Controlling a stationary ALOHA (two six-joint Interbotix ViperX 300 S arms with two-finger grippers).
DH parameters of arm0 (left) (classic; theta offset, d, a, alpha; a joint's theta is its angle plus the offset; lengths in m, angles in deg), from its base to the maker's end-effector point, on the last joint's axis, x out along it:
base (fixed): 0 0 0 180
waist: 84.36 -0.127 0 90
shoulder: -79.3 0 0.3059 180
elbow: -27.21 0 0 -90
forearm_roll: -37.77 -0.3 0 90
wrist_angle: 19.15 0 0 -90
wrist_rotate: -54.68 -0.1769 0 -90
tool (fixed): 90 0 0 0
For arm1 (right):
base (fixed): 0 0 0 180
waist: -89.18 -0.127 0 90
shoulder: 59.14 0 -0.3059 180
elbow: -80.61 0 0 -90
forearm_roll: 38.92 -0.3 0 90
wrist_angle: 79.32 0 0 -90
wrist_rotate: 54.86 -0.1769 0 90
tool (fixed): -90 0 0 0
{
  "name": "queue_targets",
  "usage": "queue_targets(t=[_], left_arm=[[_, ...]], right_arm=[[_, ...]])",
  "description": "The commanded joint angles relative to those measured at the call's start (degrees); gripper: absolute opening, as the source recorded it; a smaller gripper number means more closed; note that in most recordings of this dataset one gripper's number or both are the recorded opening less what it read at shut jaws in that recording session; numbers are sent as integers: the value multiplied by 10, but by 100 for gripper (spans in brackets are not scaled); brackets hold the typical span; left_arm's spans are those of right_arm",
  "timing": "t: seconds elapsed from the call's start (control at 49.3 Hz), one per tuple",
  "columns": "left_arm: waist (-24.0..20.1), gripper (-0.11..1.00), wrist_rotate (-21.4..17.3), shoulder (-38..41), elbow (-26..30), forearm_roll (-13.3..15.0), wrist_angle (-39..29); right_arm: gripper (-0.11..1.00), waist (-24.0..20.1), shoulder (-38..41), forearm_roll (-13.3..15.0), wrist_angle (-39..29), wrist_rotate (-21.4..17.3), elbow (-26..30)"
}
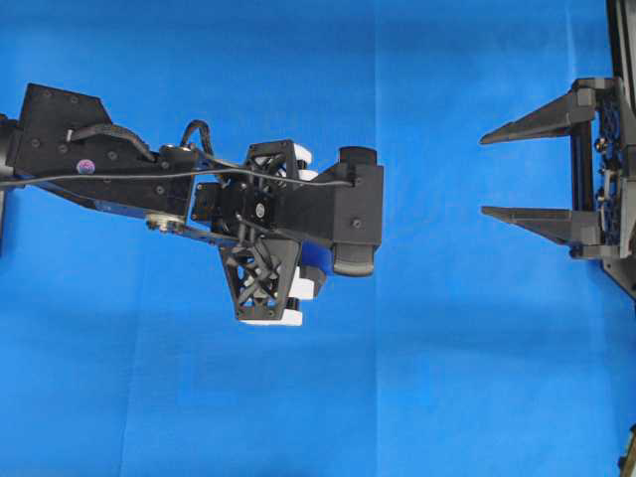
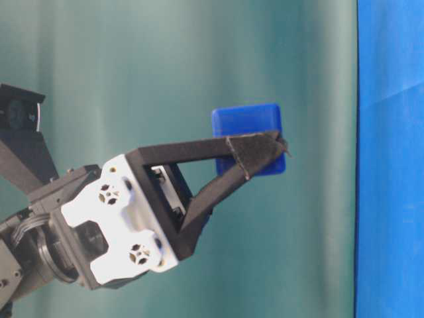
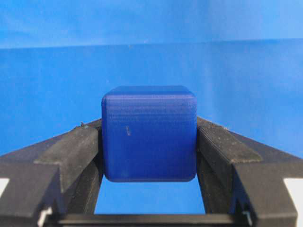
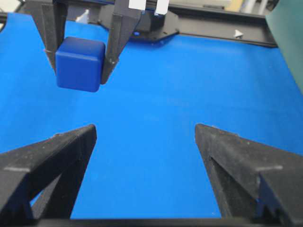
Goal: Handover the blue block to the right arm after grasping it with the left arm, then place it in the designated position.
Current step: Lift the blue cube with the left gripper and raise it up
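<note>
Blue block [image 3: 149,133], a cube with no long axis, faces level, clamped at the tips of the left gripper [image 3: 149,156] and held above the cloth [image 1: 447,378] for handover, well apart from the empty, wide-spread right gripper [image 1: 497,174] near the right edge.

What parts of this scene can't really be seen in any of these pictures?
- The blue block: partly hidden in the overhead view under the left arm.
- Its contact faces: covered by the left gripper fingers in the left wrist view.
- The designated position: no mark shows on the blue cloth in any view.
- The right arm: cut off by the overhead view's right edge; only the right gripper fingers show in its wrist view.
</note>
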Motion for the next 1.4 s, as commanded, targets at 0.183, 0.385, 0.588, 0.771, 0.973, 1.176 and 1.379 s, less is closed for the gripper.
queue_targets(t=[0.183, 0.385, 0.588, 0.771, 0.973, 1.176, 1.379], left_arm=[[1, 49, 2, -21, 8, -3, 12], [3, 49, 2, -37, -20, -2, 55], [3, 49, 5, -63, -69, -2, 115], [3, 49, 4, -95, -122, -2, 205], [4, 49, 1, -145, -205, -2, 345], [4, 49, 0, -194, -277, -2, 486], [-2, 49, -4, -221, -329, -1, 577]], right_arm=[[96, 1, 4, -2, 3, -1, 16], [96, 1, 4, -2, 3, -1, 15], [96, 1, 3, -2, 3, -1, 16], [96, 1, 4, -2, 4, -1, 15], [96, 1, 4, -2, 5, -1, 15], [96, 1, 4, -2, 6, -1, 15], [96, 1, 4, -2, 14, -1, 16]])
